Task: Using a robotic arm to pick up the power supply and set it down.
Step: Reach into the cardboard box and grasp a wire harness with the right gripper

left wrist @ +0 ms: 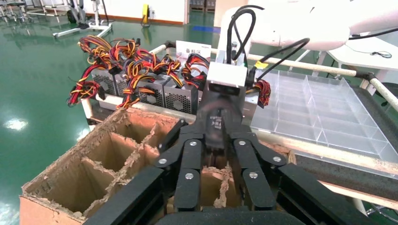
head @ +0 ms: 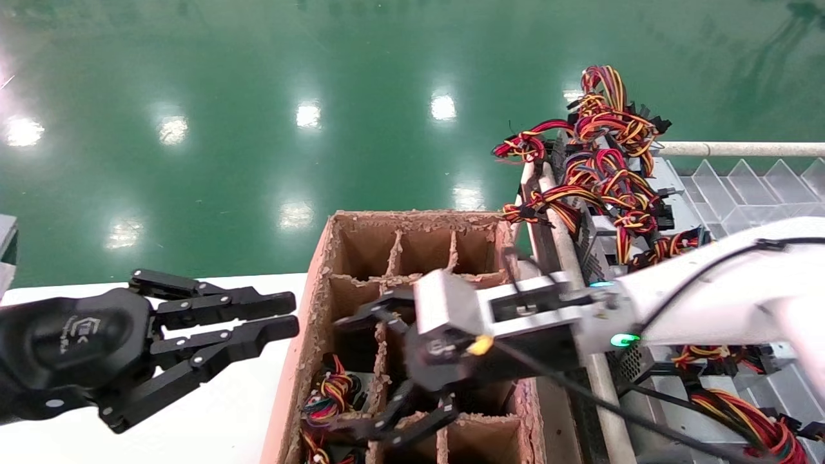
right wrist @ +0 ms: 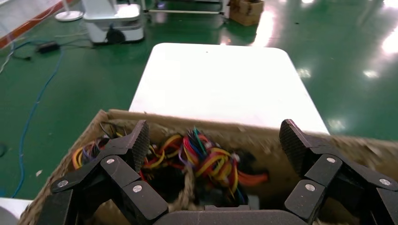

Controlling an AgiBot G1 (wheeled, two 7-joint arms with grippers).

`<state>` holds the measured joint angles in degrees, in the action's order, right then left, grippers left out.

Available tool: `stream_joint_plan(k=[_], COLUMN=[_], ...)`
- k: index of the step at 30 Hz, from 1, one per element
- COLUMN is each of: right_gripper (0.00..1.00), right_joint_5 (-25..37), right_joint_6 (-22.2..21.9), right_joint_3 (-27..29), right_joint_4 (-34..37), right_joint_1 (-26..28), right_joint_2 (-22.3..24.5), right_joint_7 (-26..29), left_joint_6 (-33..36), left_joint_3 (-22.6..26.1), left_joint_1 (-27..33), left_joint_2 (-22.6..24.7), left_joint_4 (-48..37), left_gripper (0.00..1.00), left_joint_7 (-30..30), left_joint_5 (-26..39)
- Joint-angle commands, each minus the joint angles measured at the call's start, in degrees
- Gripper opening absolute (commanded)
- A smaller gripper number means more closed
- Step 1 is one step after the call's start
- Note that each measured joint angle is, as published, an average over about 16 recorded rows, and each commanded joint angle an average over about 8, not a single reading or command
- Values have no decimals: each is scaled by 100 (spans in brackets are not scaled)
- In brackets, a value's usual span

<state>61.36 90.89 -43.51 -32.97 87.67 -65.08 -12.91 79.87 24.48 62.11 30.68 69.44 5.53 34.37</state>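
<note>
1. The right gripper (head: 380,367) hangs over the cardboard box (head: 309,322), jaws spread wide and empty; the left gripper (head: 258,328) waits nearly closed beside it, over the white table (head: 213,412).
2. Power supplies (head: 606,238) stand racked to the right, none gripped, so pick and placement apparently remain.
3. Their wires (head: 599,161) point upward; the long axis cannot be told.
</note>
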Motion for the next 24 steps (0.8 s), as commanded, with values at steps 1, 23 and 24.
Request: stream_joint_plan(k=[1, 23, 24], right_gripper=[73, 0, 0], right_joint_5=[-18, 388, 387], right_joint_6=[12, -300, -307], right_joint_3=[-148, -790, -792], right_joint_4=[125, 1218, 1252], right_joint_1=[87, 553, 556], right_joint_2=[-167, -958, -962], right_joint_7=[-111, -603, -608], left_joint_6=[0, 0, 0], left_joint_3=[0, 0, 0], left_joint_1=[0, 0, 0], left_joint_2=[0, 0, 0], left_joint_4=[0, 0, 0], left_gripper=[0, 0, 0], left_joint_7=[0, 0, 0], left_joint_5=[0, 0, 0])
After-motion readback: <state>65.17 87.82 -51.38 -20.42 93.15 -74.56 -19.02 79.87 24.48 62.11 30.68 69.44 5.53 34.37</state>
